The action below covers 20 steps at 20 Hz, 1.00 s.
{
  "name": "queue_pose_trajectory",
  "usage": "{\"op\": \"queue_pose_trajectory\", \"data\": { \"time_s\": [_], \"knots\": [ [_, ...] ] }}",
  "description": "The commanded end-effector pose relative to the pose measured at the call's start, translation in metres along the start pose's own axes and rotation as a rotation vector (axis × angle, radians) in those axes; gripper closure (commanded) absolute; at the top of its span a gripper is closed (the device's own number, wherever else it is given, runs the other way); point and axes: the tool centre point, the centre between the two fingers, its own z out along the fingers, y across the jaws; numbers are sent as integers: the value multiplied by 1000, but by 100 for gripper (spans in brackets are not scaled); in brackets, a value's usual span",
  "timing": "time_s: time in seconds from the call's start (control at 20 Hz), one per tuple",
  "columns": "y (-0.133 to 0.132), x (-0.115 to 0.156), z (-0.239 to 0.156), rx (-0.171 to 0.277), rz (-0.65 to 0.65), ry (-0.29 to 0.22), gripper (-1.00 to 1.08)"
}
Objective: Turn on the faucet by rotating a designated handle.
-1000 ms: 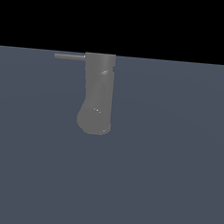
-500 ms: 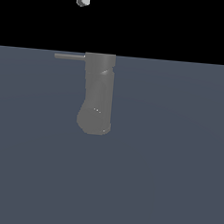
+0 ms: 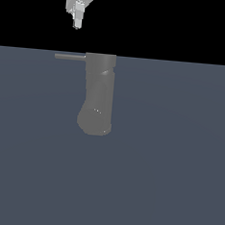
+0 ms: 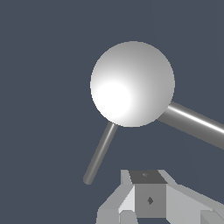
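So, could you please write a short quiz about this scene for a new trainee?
1. True or false: the gripper is touching the handle.
2. In the exterior view, the handle sticks out from the faucet toward which side? A) that view's left B) that view's right
3. Fill in: the handle joins the faucet at its ____ end.

Key:
1. False. The gripper hangs above the handle, with a gap between them.
2. A.
3. Top.
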Motion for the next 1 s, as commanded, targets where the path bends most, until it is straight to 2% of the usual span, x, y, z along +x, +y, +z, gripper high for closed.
{"op": "queue_pose_trajectory", "data": {
  "time_s": [0.0,0.5,0.95],
  "knots": [
    [-13,-1,11,0,60,9,108],
    [-58,-7,56,5,282,60,108],
    [-81,-13,81,16,397,94,108]
  ]
}}
